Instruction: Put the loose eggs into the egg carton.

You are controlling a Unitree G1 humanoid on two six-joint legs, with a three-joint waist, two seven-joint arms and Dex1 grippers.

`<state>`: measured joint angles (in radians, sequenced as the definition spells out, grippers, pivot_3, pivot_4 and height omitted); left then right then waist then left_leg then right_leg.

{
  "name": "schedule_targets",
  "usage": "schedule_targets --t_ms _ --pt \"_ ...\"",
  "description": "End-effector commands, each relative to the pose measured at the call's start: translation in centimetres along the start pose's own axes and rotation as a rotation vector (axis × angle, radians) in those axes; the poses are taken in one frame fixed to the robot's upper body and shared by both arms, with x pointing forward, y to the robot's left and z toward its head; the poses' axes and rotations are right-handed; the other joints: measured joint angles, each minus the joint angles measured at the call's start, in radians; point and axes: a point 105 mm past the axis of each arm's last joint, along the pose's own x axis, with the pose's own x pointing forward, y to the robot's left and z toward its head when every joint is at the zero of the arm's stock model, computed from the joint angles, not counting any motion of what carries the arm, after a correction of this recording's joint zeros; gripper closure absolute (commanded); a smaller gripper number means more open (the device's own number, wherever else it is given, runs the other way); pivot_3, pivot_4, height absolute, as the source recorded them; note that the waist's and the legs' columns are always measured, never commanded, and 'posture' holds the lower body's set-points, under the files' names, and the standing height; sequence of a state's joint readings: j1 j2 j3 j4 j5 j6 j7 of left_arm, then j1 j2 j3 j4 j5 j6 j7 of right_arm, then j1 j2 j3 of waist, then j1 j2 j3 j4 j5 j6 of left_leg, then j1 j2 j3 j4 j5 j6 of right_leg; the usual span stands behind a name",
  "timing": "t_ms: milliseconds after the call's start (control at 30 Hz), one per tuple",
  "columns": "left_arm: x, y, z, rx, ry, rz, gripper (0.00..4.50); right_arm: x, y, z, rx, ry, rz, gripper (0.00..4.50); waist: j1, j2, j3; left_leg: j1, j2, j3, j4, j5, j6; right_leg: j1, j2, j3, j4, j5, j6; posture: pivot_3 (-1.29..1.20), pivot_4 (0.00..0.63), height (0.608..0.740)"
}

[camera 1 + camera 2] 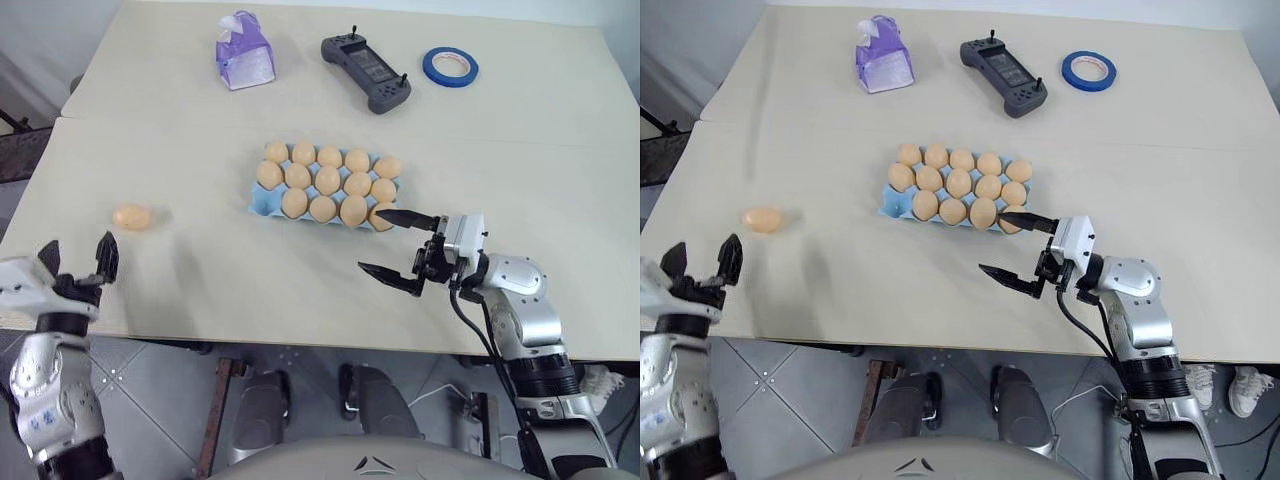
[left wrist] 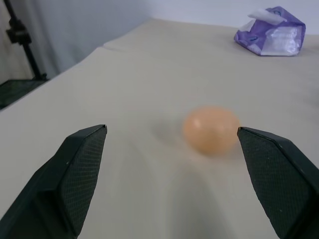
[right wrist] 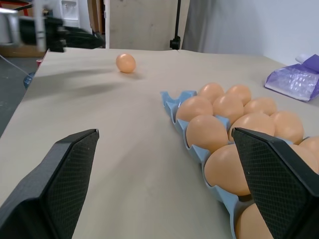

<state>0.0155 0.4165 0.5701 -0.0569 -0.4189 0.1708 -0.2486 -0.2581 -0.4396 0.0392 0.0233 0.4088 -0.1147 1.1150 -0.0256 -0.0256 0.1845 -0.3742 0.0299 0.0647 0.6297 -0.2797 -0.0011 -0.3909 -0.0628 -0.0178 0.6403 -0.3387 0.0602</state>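
One loose egg (image 1: 132,216), tan-orange, lies on the beige table at the left. My left gripper (image 1: 78,246) hovers open just in front of it, near the table's front edge; in the left wrist view the egg (image 2: 211,129) sits a little beyond the spread fingers. The light blue egg carton (image 1: 260,204) stands mid-table holding several eggs, its front-left corner cup empty. At the carton's front right corner my right gripper (image 1: 374,240) is open, pointing left, with nothing between its fingers. The right wrist view shows the carton (image 3: 172,97) and the far egg (image 3: 125,62).
At the back of the table stand a purple tissue box (image 1: 244,52), a black handheld controller (image 1: 366,72) and a blue tape roll (image 1: 450,66). A seam crosses the table behind the carton. The table's front edge runs just under both grippers.
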Motion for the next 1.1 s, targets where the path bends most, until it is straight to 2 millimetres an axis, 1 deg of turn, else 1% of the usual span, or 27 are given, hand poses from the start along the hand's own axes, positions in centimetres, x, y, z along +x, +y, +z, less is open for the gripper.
schedule_targets --t_ms 33,100,200,367,467,600,633,667,700,733,800,900,967,1033,1100 --pt "1.3 0.1 -1.0 0.01 0.064 -0.008 0.03 0.1 0.2 0.7 -0.025 -0.027 0.001 0.0 -0.006 0.0 0.0 0.0 0.0 0.0 0.0 0.0 0.0 0.0 0.0 0.0 0.0 0.0 0.0 0.0 0.15 0.74" --pt "2.5 -0.5 -0.8 0.003 0.065 -0.044 0.03 0.1 0.2 0.6 -0.022 -0.026 -0.002 0.0 -0.008 0.0 0.0 0.0 0.0 0.002 -0.001 -0.001 0.0 -0.001 0.0 0.0 -0.001 0.0 0.0 0.0 0.15 0.74" --pt "3.9 -1.4 -1.4 -0.01 0.104 -0.098 0.03 0.1 0.4 0.6 -0.02 -0.028 -0.004 0.0 -0.003 0.0 0.0 0.0 0.001 0.001 -0.001 -0.001 -0.001 -0.002 0.0 -0.002 0.002 0.0 0.0 0.0 0.15 0.74" --pt "5.1 -2.3 -1.8 0.018 0.114 -0.137 0.03 0.2 0.5 0.6 -0.017 -0.029 -0.008 0.0 -0.003 0.0 0.0 0.0 0.001 0.001 0.0 -0.002 -0.001 -0.002 0.0 -0.002 0.002 0.0 0.0 0.0 0.15 0.74" --pt "5.4 -2.7 -1.9 0.001 0.109 -0.158 0.63 0.3 0.5 0.6 -0.016 -0.029 -0.012 0.0 -0.003 0.0 0.0 0.0 0.001 0.001 0.0 -0.001 -0.001 -0.002 0.0 -0.002 0.002 0.0 0.0 0.0 0.15 0.74" --pt "5.4 -3.2 -2.1 0.013 0.12 -0.183 1.9 0.3 0.5 0.5 -0.016 -0.028 -0.017 0.0 -0.003 0.0 0.0 0.0 0.001 0.001 0.0 -0.001 -0.002 -0.002 0.0 -0.002 0.003 0.0 0.0 0.0 0.15 0.74" --pt "5.3 -3.9 -1.8 0.023 0.104 -0.225 2.19 0.3 0.4 0.5 -0.017 -0.028 -0.019 0.0 -0.003 0.0 0.0 0.0 0.001 0.001 0.0 -0.001 -0.002 -0.002 0.0 -0.002 0.003 0.0 0.0 0.0 0.15 0.74" --pt "5.3 -5.3 -1.0 0.078 0.068 -0.309 2.34 0.3 0.4 0.5 -0.02 -0.026 -0.022 0.0 -0.002 0.0 0.0 0.0 0.001 0.001 0.0 -0.001 -0.002 -0.002 0.0 -0.002 0.003 0.0 0.0 0.0 0.15 0.74" --pt "5.1 -6.8 -0.3 0.114 0.039 -0.391 2.34 0.2 0.3 0.5 -0.022 -0.023 -0.027 0.0 -0.002 0.0 0.0 0.0 0.001 0.001 0.0 -0.001 -0.002 -0.002 0.0 -0.002 0.003 0.0 0.0 0.0 0.15 0.74" --pt "4.9 -9.1 0.5 0.171 0.005 -0.514 2.34 0.1 0.2 0.4 -0.024 -0.018 -0.033 0.0 -0.002 0.0 0.0 0.0 0.001 0.001 0.0 -0.001 -0.002 -0.002 0.0 -0.002 0.003 0.0 0.0 0.0 0.15 0.74" --pt "4.7 -11.8 1.3 0.209 -0.027 -0.65 2.34 -0.1 0.1 0.3 -0.025 -0.012 -0.04 0.0 0.003 -0.001 0.0 0.0 0.001 0.001 0.0 -0.001 -0.002 -0.002 0.0 -0.003 0.002 0.0 0.0 0.0 0.15 0.74" --pt "5.0 -14.4 1.9 0.194 -0.033 -0.773 2.34 -0.2 0.1 0.3 -0.025 -0.005 -0.043 0.0 0.0 -0.001 0.0 0.0 0.0 0.001 0.0 -0.001 -0.002 -0.001 -0.001 -0.002 0.001 0.0 0.0 0.0 0.15 0.74" --pt "5.4 -16.8 1.9 0.19 -0.022 -0.868 2.34 -0.3 0.0 0.2 -0.024 -0.003 -0.055 0.0 0.0 -0.001 0.0 0.0 0.0 0.001 0.0 -0.001 -0.002 -0.001 -0.001 -0.002 0.002 0.0 0.0 0.0 0.15 0.74" --pt "5.8 -18.2 1.9 0.202 -0.013 -0.924 2.34 -0.2 0.0 0.3 -0.024 -0.005 -0.061 0.0 -0.001 -0.001 0.0 0.0 0.0 0.001 0.0 0.0 -0.001 -0.001 0.0 -0.002 0.002 0.0 0.0 0.0 0.15 0.74" --pt "6.0 -18.9 1.6 0.207 0.006 -0.967 2.34 -0.2 0.2 0.4 -0.025 -0.008 -0.065 0.0 -0.005 -0.001 0.0 0.0 0.0 0.002 0.0 0.0 -0.001 -0.001 0.0 -0.002 0.003 0.0 0.0 0.0 0.15 0.74"
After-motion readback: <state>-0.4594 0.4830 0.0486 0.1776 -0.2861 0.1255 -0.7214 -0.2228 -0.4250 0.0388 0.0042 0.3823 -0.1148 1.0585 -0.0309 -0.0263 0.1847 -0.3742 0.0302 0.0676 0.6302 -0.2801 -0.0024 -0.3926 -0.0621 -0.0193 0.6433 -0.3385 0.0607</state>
